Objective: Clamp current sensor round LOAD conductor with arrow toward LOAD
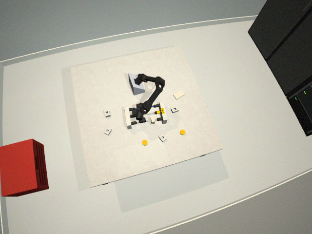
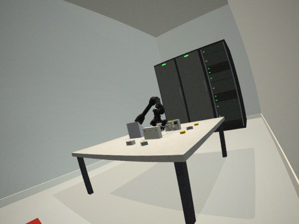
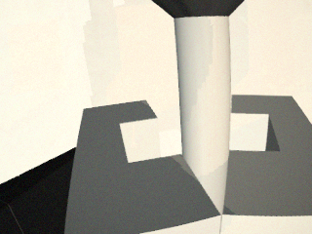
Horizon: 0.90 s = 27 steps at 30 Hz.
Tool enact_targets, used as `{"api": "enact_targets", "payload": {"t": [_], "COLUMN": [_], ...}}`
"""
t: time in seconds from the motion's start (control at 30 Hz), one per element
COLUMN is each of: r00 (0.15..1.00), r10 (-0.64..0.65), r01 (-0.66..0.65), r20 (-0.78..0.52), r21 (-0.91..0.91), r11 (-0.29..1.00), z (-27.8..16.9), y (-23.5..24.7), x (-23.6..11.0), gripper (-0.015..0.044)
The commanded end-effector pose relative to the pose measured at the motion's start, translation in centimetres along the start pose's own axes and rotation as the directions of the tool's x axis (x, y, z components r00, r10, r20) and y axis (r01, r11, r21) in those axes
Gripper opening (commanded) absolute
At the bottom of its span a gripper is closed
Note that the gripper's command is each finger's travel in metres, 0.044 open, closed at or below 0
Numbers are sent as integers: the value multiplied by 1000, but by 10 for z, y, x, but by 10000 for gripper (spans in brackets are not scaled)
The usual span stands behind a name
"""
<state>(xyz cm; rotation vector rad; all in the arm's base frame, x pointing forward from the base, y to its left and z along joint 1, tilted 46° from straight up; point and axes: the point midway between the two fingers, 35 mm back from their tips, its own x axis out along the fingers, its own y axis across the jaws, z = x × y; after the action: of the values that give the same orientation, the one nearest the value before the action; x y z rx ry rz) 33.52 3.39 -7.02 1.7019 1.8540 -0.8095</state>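
The arm [image 1: 154, 94] folds downward, its fingers [image 1: 139, 117] clamped on something.

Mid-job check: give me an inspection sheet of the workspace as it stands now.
Surface: pale table, dark legs.
Job's things: white fixture holding parallel conductors; yellow marker at one end. Sensor in the jaws, over the fixture; latch state not discernible.
Clutter: two yellow discs, four small white blocks, cream card, grey box.
Gripper: jaws shut on the sensor.
Cables: nothing seen apart from the conductors.
Surroundings: red cabinet, dark racks.
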Motion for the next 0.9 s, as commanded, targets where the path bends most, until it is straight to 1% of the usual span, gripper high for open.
{"api": "enact_targets", "payload": {"t": [0.0,0.67,0.87], "r00": [1000,1000,1000], "r10": [1,0,1], "r01": [-1,0,-1], "r20": [1,0,-1], "r21": [0,0,3], "r11": [1000,1000,1000], "z": [0,0,0], "y": [0,0,0], "x": [-1,0,-7], "gripper": [0,0,0]}}
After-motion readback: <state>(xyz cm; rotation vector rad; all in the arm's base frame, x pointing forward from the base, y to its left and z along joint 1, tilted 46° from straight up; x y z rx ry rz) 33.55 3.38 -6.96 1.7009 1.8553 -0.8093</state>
